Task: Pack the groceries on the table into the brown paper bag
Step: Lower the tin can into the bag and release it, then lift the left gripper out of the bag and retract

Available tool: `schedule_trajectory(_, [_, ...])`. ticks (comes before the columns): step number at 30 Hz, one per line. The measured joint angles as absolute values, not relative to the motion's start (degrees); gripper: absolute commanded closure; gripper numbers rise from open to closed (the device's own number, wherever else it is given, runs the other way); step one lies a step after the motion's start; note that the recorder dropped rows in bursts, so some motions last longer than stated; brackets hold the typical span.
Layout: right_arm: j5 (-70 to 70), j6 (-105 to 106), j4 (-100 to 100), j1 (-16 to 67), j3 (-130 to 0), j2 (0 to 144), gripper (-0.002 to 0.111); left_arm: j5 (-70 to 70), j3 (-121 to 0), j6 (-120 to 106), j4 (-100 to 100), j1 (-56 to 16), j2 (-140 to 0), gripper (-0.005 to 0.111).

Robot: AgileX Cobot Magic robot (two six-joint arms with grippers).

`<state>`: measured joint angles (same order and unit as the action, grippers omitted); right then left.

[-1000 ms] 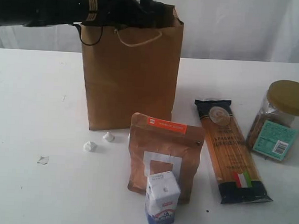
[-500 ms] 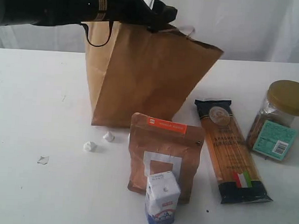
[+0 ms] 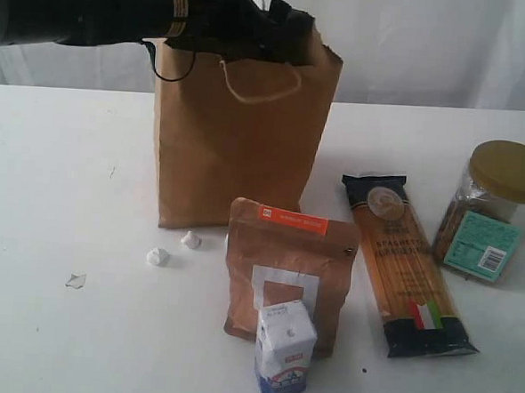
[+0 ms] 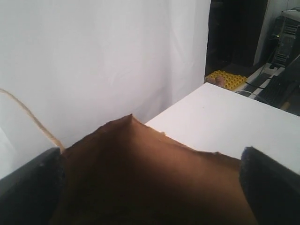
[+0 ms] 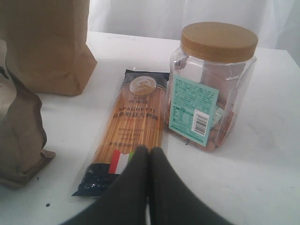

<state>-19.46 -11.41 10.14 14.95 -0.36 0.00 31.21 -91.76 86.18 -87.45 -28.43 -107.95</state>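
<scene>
The left gripper (image 3: 281, 33) hangs at the mouth of the bag (image 3: 235, 132), jaws spread wide to either side of the ragged rim and clamping nothing. Whether a finger (image 4: 28, 187) touches the paper I cannot tell. The bag stands upright on the table (image 3: 57, 202). Before it stands the pouch (image 3: 289, 269), with the carton (image 3: 284, 349) just in front. To the right lies the spaghetti (image 3: 407, 268), then the upright jar (image 3: 493, 211). The right gripper (image 5: 149, 157) is held back in the air, well short of the spaghetti, fingers pressed together and empty.
</scene>
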Motion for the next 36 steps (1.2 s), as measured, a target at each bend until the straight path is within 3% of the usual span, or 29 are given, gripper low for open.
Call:
schedule_trajectory(12, [-19.5,-11.4,10.1,15.0,-0.4,0.0,0.108,32.6,-91.8,100.6,-98.9,-27.8,-100.1,0.006])
schedule_trajectory(23, [-19.5,-11.4,10.1,15.0,-0.4,0.0,0.108,44.0,-88.2,107.9,-99.2,-12.1,-91.5,0.006])
schedule_trajectory(36, [-19.5,-11.4,10.1,15.0,-0.4,0.0,0.108,45.3,-81.9,107.5,-99.4,-9.0,-81.3,0.006])
